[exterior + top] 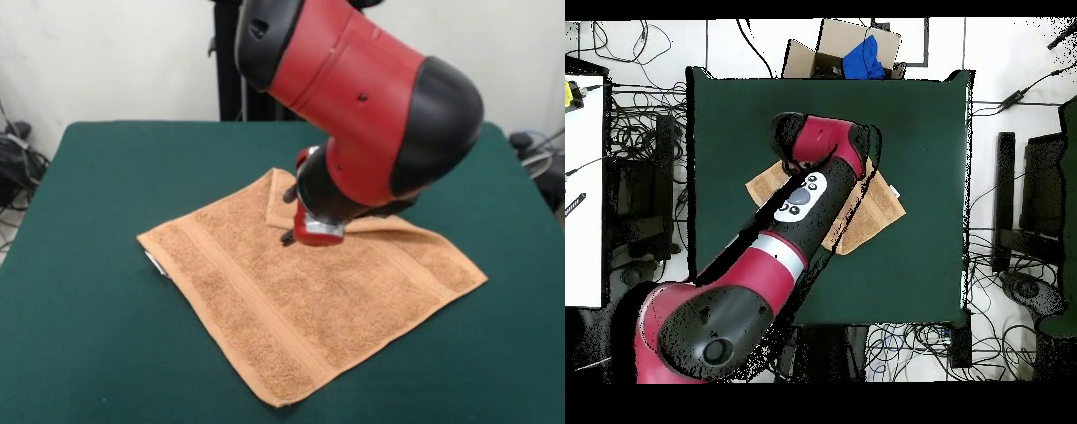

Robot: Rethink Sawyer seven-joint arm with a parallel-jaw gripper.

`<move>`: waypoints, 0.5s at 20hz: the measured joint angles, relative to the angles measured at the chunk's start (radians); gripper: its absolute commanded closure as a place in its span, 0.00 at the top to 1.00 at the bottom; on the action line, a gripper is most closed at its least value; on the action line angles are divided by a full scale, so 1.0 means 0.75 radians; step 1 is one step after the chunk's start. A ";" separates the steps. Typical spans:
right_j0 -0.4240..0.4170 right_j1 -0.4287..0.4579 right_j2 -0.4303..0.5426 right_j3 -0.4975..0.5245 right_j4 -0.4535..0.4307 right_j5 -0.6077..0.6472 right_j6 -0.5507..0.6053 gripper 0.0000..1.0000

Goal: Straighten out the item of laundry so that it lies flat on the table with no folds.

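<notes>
Overhead view: arm (800, 205) hides most of towel (875, 205); cardboard box (827, 50) beyond table (925, 260)

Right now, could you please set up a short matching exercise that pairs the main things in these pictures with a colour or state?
Things:
1. towel
2. table
3. arm
4. claw

Descriptions:
A. dark green
B. red and black
C. orange-tan, one far corner folded over
D. down at the towel's fold

Pairs: 1-C, 2-A, 3-B, 4-D
</notes>
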 measured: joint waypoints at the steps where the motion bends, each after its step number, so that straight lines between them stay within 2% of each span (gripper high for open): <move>1: -0.006 -0.006 0.003 0.015 0.000 -0.003 0.000 1.00; 10: -0.054 -0.096 0.059 0.142 0.000 -0.006 0.000 1.00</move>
